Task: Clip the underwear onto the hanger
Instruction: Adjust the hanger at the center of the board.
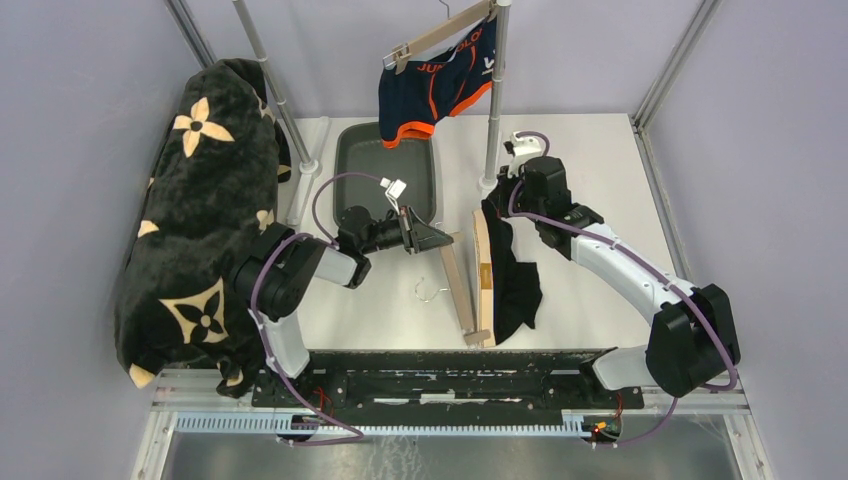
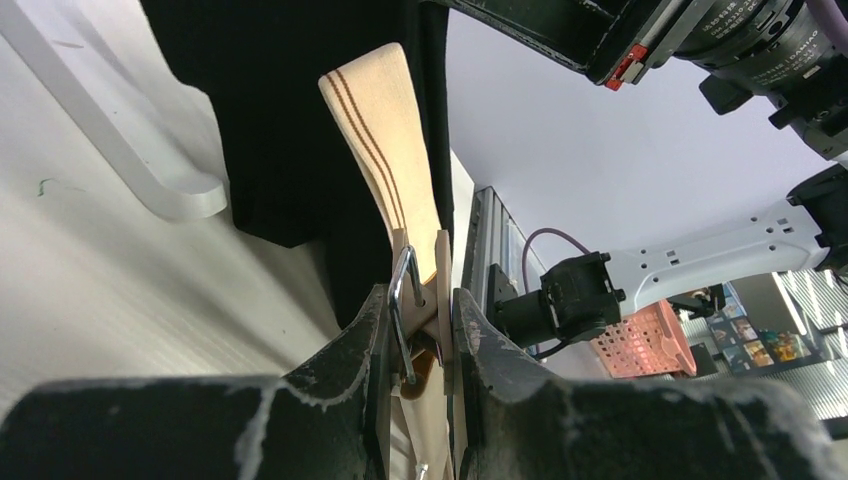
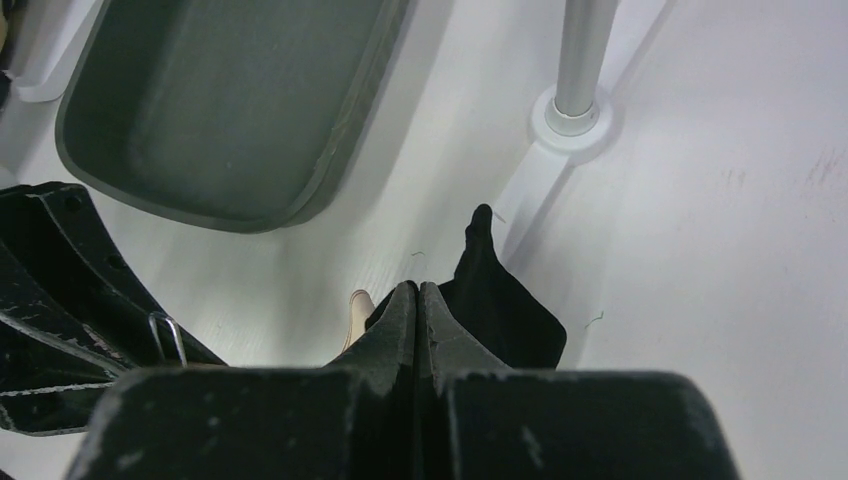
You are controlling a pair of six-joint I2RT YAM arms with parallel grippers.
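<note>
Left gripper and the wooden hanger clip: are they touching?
Touching. The left wrist view shows the left gripper clamped on the hanger clip, pressing both its sides.

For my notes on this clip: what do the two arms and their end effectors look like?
The left arm and right arm both pair white link shells with bulky black joint housings; a purple cable runs along each. The left end effector and right end effector each have two matte black, wedge-shaped fingers with whitish scuffs.

Hanging briefs (image 1: 437,88), top centre of top view: orange waistband letters, partly legible, "JU…" at left, "…LO" at right. Arm joint (image 2: 750,30), upper right of left wrist view: white print, unreadable.
</note>
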